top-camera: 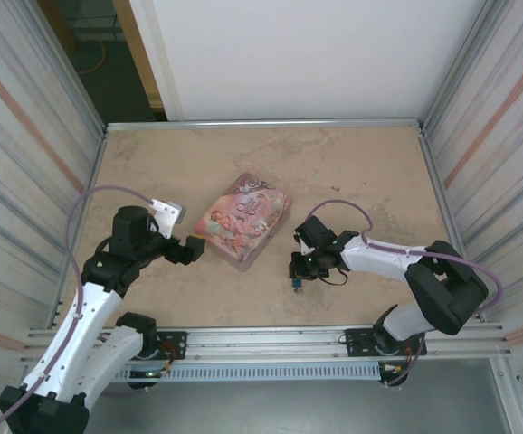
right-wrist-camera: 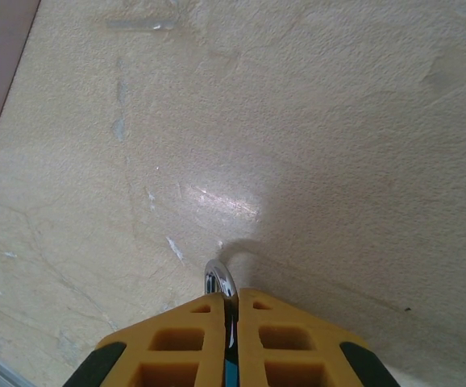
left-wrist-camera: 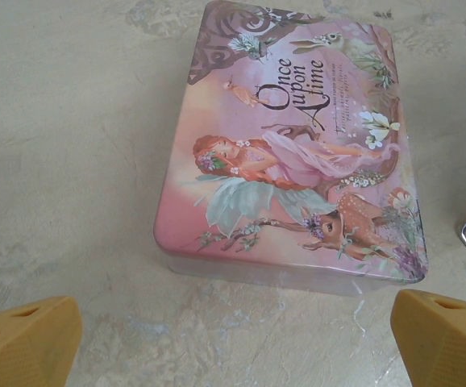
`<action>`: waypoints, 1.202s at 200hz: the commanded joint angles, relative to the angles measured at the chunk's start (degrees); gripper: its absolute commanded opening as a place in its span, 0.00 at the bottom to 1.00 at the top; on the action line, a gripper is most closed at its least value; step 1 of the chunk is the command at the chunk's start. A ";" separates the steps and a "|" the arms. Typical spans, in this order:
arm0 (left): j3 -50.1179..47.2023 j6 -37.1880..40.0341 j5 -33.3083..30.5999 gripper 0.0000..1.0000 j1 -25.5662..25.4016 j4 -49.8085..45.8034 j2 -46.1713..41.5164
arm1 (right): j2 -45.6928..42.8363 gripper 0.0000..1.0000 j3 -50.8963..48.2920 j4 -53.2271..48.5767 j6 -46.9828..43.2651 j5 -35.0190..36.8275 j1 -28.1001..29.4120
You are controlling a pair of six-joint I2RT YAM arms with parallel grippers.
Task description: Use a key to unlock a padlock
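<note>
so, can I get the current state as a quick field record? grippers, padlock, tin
left gripper: open, empty, facing the pink tin's near end, not touching it
right gripper: shut on the padlock, low over the table, to the right of the tin
padlock: pinched between the fingers, silvery shackle poking out past the fingertips, blue body between the pads
shackle locked or open: cannot tell
pink tin: flat on the table between the arms, lid on
</note>
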 commanded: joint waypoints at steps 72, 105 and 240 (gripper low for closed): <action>-0.39 0.88 -0.57 0.99 -0.14 0.29 -0.25 | -1.99 0.20 -0.95 -1.96 1.24 1.41 0.31; -0.40 0.87 -0.70 0.99 -0.14 0.29 -0.30 | -4.91 0.25 -1.31 -2.39 1.16 2.38 0.31; -0.66 1.40 -0.83 0.99 -0.14 0.88 -0.60 | -21.11 0.44 -0.35 -2.78 -3.01 11.11 -6.87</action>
